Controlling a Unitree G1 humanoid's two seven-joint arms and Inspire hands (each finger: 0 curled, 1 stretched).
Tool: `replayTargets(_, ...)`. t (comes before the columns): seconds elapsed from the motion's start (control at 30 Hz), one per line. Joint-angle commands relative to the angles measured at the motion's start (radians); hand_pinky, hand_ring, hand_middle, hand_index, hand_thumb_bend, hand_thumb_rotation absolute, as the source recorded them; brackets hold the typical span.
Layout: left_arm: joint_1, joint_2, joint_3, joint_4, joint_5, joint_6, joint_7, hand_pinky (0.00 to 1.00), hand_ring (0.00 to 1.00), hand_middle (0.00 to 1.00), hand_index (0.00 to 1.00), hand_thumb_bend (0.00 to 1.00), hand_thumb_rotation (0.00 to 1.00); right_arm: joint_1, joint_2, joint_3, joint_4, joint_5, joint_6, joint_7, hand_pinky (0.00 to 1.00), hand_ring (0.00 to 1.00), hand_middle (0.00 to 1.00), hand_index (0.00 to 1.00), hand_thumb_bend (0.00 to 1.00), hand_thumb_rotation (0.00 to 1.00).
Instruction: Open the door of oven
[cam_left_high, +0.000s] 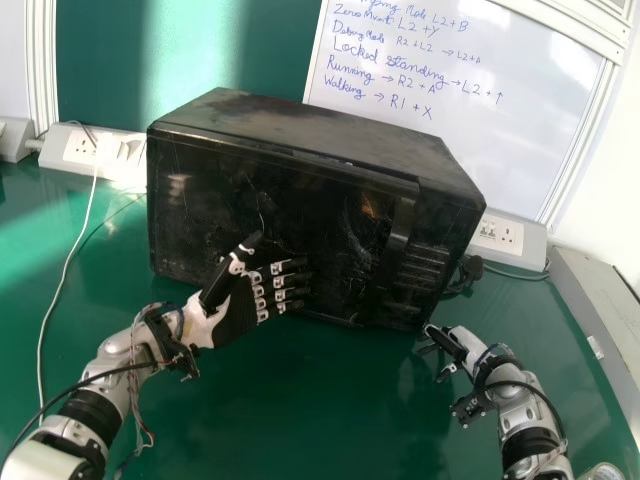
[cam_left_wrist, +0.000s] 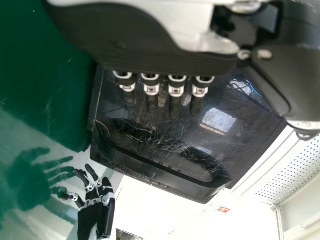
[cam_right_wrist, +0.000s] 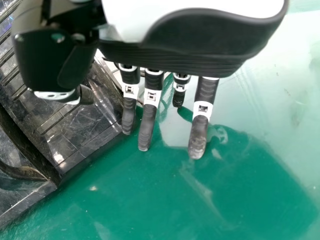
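The oven (cam_left_high: 260, 190) stands upright in the middle of the tabletop (cam_left_high: 300, 400), straight ahead of me. Its long axis runs from my left to my right, with the right end set a little nearer me, so the front faces me and turns slightly to my left. The door (cam_left_high: 330, 205) lies closed in that front. Its handle (cam_left_high: 397, 235) is a tall bar that runs up and down, across the long axis, towards the right end; the panel (cam_left_high: 425, 265) with its row of ridges sits just to the right of it.

My left hand (cam_left_high: 235, 310) is in front of the door's lower part, left of the handle. Its fingers are straight and point right, a little apart, and the thumb stands up away from them. I can't tell whether the fingertips touch the door.

My right hand (cam_left_high: 467, 345) is over the tabletop, near the oven's lower right corner, its fingers extended and apart, the thumb well off to one side.

Farther out, a plug (cam_left_high: 472, 267) lies by the oven's right end, near a socket box (cam_left_high: 495, 236). More sockets (cam_left_high: 85, 148) sit to the left, with a white cable (cam_left_high: 66, 265) trailing towards me. A whiteboard (cam_left_high: 480, 130) with blue handwriting stands behind.
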Motion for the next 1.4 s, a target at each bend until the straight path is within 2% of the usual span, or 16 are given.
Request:
replayTargets(0.0,-0.014,0.005,0.002,0.009,0.002,0.007,-0.013,0.86,1.00,1.00,1.00,1.00,0.97,0.029,0.006,0.012,0.028,-0.015,0.022,0.022,0.42,0.50,0.64,0.74,0.51,0.58)
replayTargets(0.17,-0.015,0.005,0.000,0.008,0.006,0.003,-0.017,0.86,1.00,1.00,1.00,1.00,0.97,0.028,0.006,0.018,0.029,-0.020,0.023,0.021,0.41,0.51,0.65,0.75,0.51,0.59)
replayTargets(0.3,-0.014,0.004,-0.002,0.004,0.011,0.003,-0.010,0.86,1.00,1.00,1.00,1.00,0.97,0.028,0.005,0.019,0.028,-0.020,0.021,0.022,0.46,0.53,0.66,0.75,0.52,0.60)
replayTargets(0.43,-0.016,0.003,0.001,0.002,0.008,0.006,-0.010,0.85,1.00,1.00,1.00,1.00,0.97,0.027,0.006,0.019,0.029,-0.020,0.022,0.021,0.43,0.52,0.65,0.75,0.52,0.60)
replayTargets(0.6,-0.022,-0.002,0.011,0.005,-0.007,-0.002,-0.038,0.89,1.00,1.00,1.00,1.00,0.97,0.025,0.011,0.019,0.029,-0.018,0.020,0.017,0.40,0.51,0.64,0.74,0.52,0.61)
replayTargets(0.73,-0.022,-0.016,0.034,-0.025,-0.042,0.051,-0.029,0.90,1.00,1.00,1.00,1.00,0.99,0.024,0.013,0.022,0.028,-0.021,0.019,0.013,0.46,0.52,0.65,0.75,0.51,0.61)
replayTargets(0.8,-0.015,-0.027,0.044,-0.059,-0.064,0.084,-0.020,0.86,1.00,1.00,1.00,1.00,1.00,0.025,0.014,0.020,0.028,-0.018,0.022,0.013,0.43,0.51,0.64,0.74,0.51,0.60)
replayTargets(0.93,0.021,-0.050,0.051,-0.180,-0.106,0.191,0.034,0.83,1.00,1.00,1.00,1.00,0.99,0.031,0.013,0.024,0.028,-0.021,0.016,0.009,0.42,0.52,0.67,0.75,0.53,0.62)
replayTargets(1.0,0.051,-0.064,0.046,-0.280,-0.129,0.270,0.081,0.83,1.00,1.00,1.00,1.00,0.99,0.033,0.014,0.019,0.029,-0.015,0.019,0.009,0.41,0.53,0.69,0.76,0.54,0.62)
replayTargets(1.1,0.097,-0.082,0.035,-0.426,-0.171,0.363,0.103,0.86,1.00,1.00,1.00,1.00,0.99,0.031,0.015,0.017,0.029,-0.013,0.025,0.011,0.41,0.51,0.68,0.77,0.53,0.61)
replayTargets(1.23,0.149,-0.101,0.020,-0.600,-0.207,0.461,0.157,0.89,1.00,1.00,1.00,1.00,0.99,0.031,0.015,0.019,0.031,-0.017,0.025,0.009,0.42,0.50,0.65,0.76,0.51,0.60)
replayTargets(1.37,0.192,-0.115,0.005,-0.748,-0.218,0.530,0.244,0.95,1.00,1.00,1.00,1.00,0.99,0.030,0.017,0.014,0.031,-0.013,0.028,0.008,0.41,0.51,0.67,0.76,0.51,0.60)
